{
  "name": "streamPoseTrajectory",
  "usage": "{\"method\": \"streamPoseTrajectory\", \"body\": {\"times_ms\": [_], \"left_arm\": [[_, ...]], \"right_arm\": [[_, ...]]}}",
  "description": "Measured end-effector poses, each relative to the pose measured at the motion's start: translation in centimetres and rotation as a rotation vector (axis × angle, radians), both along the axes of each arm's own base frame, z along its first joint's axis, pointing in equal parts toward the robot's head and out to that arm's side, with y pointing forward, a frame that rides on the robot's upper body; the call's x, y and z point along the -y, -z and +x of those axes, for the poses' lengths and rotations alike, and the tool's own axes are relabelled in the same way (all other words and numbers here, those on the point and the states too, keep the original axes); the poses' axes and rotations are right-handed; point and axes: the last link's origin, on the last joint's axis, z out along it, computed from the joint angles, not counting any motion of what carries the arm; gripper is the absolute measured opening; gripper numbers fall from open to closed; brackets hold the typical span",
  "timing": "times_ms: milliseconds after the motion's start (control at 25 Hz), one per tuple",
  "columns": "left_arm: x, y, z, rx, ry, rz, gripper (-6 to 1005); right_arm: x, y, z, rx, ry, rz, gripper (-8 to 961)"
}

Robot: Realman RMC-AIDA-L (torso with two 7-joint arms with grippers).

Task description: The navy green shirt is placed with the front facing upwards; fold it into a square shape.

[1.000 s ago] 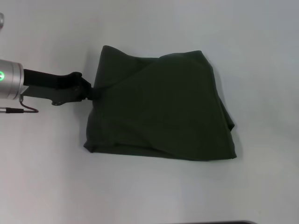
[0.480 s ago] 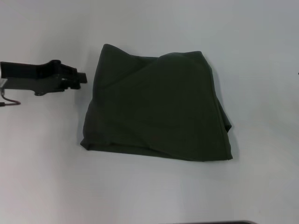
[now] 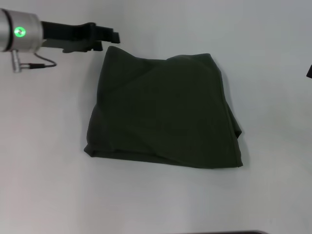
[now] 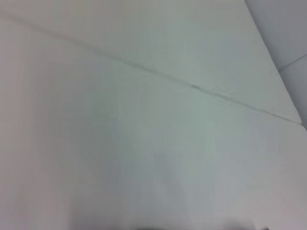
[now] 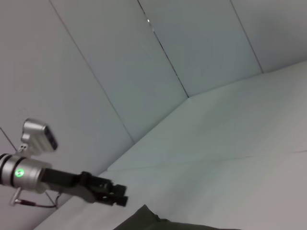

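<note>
Left gripper [image 3: 115, 37] is seen from the head camera just beyond the far left corner of the navy green shirt [image 3: 165, 112], which lies folded on the white table [image 3: 48, 185]; nothing is held, and whether its fingers are parted cannot be told. From the right wrist camera, that gripper [image 5: 121, 197] is shown raised just above the shirt's corner [image 5: 144, 221], apart from it.

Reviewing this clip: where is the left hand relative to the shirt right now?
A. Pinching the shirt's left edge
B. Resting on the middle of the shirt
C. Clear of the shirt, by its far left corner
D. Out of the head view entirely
C. In the head view the left hand holds no fabric and sits just beyond the far left corner of the navy green shirt, which lies folded on the table.
</note>
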Motion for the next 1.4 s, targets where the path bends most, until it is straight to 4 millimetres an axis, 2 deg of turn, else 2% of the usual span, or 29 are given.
{"method": "streamPoseTrajectory", "body": {"times_ms": [40, 120, 200, 320, 760, 1400], "left_arm": [[-0.3, 0.5, 0.4, -0.015, 0.014, 0.006, 607], [-0.5, 0.8, 0.7, -0.027, 0.025, 0.008, 604], [-0.9, 2.1, 1.3, -0.069, 0.046, 0.003, 601], [-1.2, 2.4, 1.3, -0.093, 0.052, 0.015, 603], [-1.5, 2.3, 0.5, -0.165, 0.055, 0.026, 609], [-0.9, 3.6, 1.3, -0.151, 0.070, -0.008, 606]], "right_arm": [[0.0, 0.0, 0.0, 0.001, -0.002, -0.001, 766], [-0.1, 0.0, 0.0, 0.002, -0.003, -0.003, 766], [-0.1, 0.0, 0.0, 0.002, -0.003, -0.002, 765], [-0.1, 0.0, 0.0, 0.003, -0.003, -0.001, 765], [-0.1, 0.1, 0.0, 0.001, -0.002, -0.003, 765], [0.3, 0.2, 0.2, -0.006, 0.008, -0.007, 766]]}}
